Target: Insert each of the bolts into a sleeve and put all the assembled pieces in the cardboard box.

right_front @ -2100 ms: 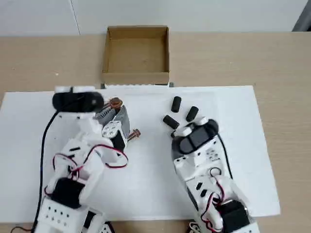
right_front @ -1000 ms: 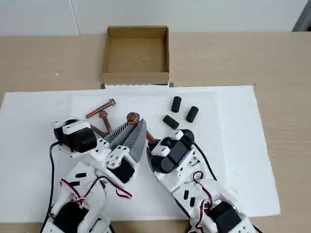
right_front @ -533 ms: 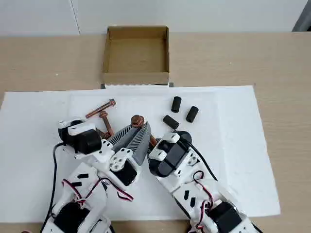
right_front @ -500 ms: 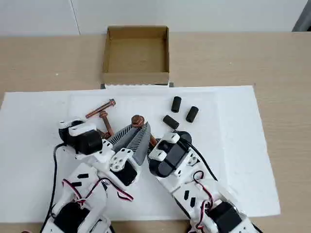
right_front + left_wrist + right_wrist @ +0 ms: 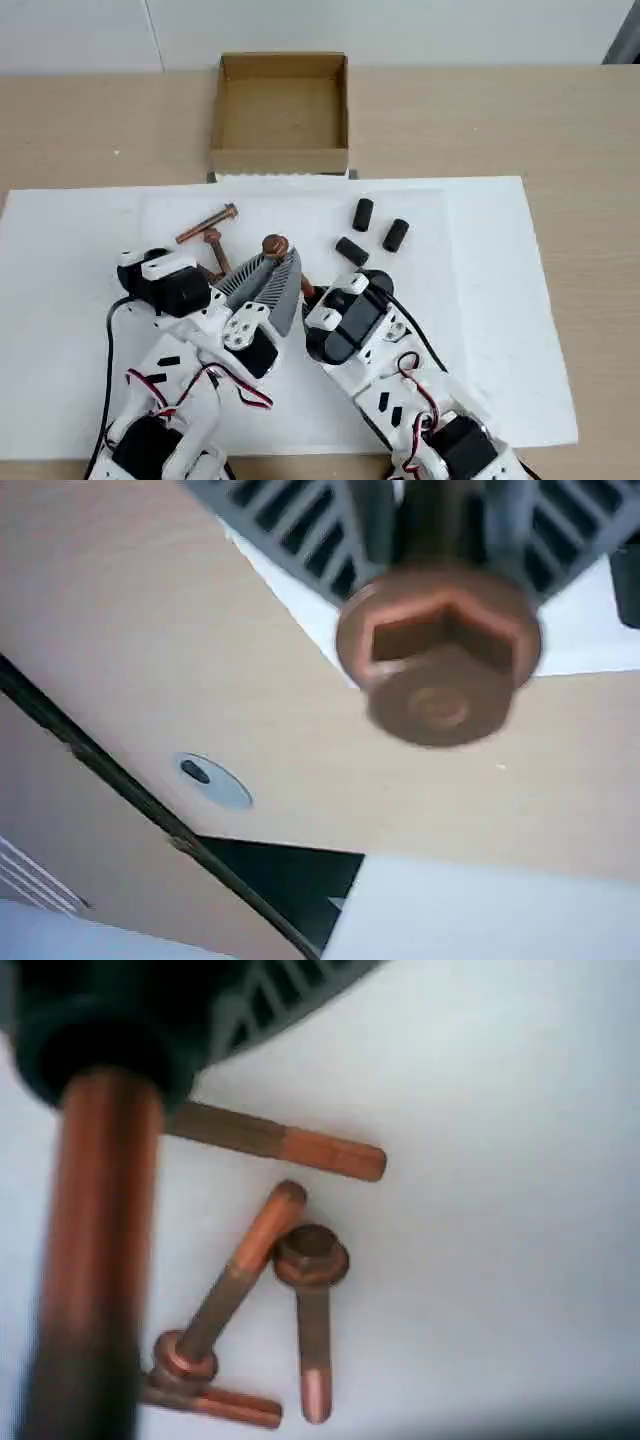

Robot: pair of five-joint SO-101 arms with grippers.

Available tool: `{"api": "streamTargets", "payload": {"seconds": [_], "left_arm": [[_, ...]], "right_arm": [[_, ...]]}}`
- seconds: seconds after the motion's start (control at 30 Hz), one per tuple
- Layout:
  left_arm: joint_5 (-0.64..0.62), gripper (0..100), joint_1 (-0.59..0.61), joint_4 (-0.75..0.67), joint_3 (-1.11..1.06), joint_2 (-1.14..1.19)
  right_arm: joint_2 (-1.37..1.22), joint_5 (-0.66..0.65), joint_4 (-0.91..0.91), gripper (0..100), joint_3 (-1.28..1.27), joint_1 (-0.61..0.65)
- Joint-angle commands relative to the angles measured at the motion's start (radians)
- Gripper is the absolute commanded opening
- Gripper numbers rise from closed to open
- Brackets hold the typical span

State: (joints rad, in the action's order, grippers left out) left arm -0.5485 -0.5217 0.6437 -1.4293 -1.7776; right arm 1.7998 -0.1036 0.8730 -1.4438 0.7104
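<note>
My left gripper [image 5: 276, 268] pinches the copper hex-head bolt [image 5: 274, 245] under its head. It's stiff, likely slick. My right gripper [image 5: 110, 1005] clamps the black cylindrical sleeve [image 5: 85, 1045].

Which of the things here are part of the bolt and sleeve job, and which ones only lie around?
Job: held bolt, held sleeve, loose bolts, three loose sleeves, cardboard box.
Just there: white sheet, wooden table.
</note>
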Motion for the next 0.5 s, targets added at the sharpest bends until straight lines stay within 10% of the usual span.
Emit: {"api": "streamTargets", "payload": {"seconds": [0.0, 0.47], "left_arm": [[0.011, 0, -0.028, 0.002, -0.001, -0.005], [0.015, 0, -0.140, 0.184, -0.021, -0.005]], "right_arm": [[0.010, -0.012, -0.027, 0.2, 0.068, 0.012], [0.010, -0.032, -0.027, 0.2, 0.066, 0.012]]}}
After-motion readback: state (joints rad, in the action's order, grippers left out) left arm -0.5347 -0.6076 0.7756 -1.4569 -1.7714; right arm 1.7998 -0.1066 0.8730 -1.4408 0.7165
